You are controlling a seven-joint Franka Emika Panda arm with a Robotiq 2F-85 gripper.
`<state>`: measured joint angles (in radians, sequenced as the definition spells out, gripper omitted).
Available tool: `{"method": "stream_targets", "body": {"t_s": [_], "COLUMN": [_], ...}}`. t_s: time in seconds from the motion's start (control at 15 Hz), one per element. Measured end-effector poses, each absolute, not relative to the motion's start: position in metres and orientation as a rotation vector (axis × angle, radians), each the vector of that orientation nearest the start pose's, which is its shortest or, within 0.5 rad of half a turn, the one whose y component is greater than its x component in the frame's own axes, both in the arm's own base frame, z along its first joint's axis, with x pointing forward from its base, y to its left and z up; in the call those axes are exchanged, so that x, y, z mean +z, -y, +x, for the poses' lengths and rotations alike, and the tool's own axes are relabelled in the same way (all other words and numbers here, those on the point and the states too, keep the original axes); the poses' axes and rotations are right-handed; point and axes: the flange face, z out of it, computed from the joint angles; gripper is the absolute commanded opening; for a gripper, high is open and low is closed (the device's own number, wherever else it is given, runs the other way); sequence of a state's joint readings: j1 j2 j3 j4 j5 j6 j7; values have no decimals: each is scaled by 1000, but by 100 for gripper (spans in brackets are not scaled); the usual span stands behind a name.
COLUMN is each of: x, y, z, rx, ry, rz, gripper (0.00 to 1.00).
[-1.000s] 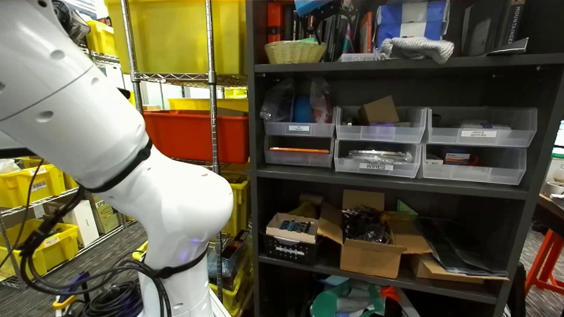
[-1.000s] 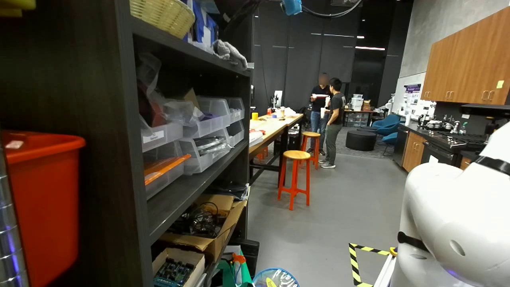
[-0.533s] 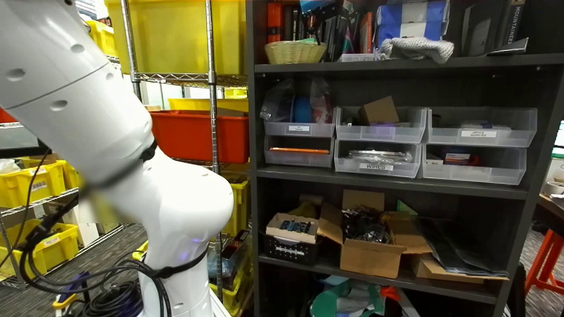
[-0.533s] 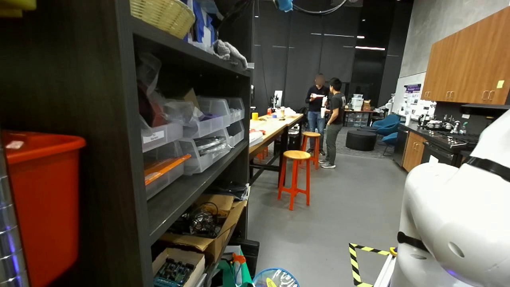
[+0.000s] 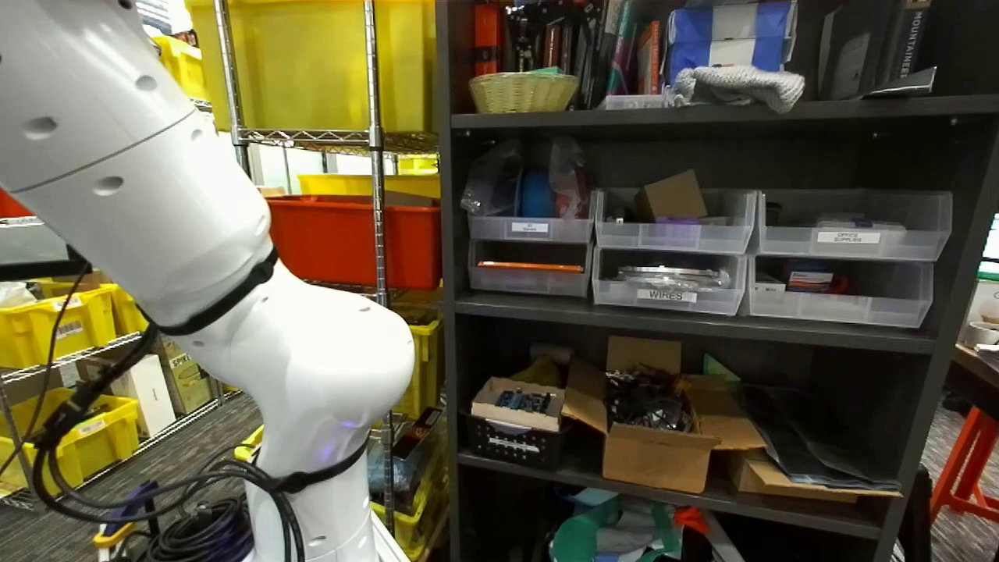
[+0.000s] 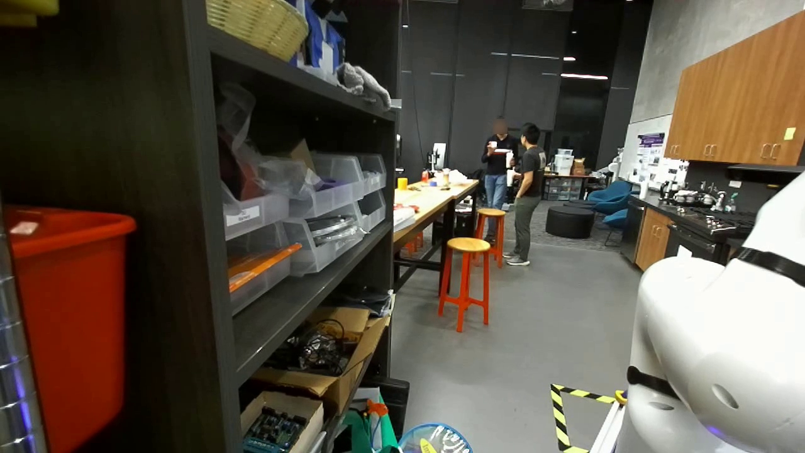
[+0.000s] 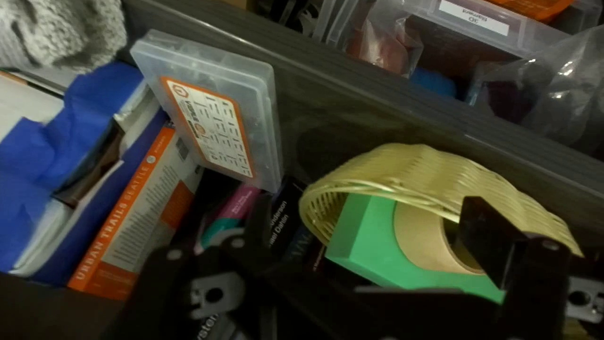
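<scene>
My arm fills the left of an exterior view, and past it stands a dark shelf whose top board crosses the upper part of that frame. Beyond, in an exterior view, gray floor stretches through the middle towards wooden cabinets at the upper right.

Counting outward from the tool in the wrist view, I get one pale wicker basket right of center with one green block and one tan ring in it, one clear lidded case left of center near the top, and one orange-spined book at the left. One tier below the basket, six clear bins sit in two rows of three, right of center in an exterior view. Farther off, near the middle of the frame in an exterior view, I see at least two stools and two people.

My tool is released, its fingers spread wide with nothing in their grip. The green block and the tan ring show between those fingers, and the basket's woven wall arches just above them in the wrist view. The finger on the frame's right side overlaps the basket there; whether they touch, I can't tell.
</scene>
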<state>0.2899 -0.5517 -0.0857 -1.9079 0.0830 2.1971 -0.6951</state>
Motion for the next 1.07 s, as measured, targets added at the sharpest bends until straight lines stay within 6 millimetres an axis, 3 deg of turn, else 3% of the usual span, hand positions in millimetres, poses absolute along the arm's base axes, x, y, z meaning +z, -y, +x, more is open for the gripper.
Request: {"method": "stream_targets", "body": {"t_s": [0.27,0.67,1.07], "x": [803,805,811], "y": [-86,-95,-114], "z": [389,385,390], "rx": [-1286,-1261,-1232], "ry": [1360,1461,1534], "rz": [-2572,-2471,-2412], "gripper": [100,100,100]}}
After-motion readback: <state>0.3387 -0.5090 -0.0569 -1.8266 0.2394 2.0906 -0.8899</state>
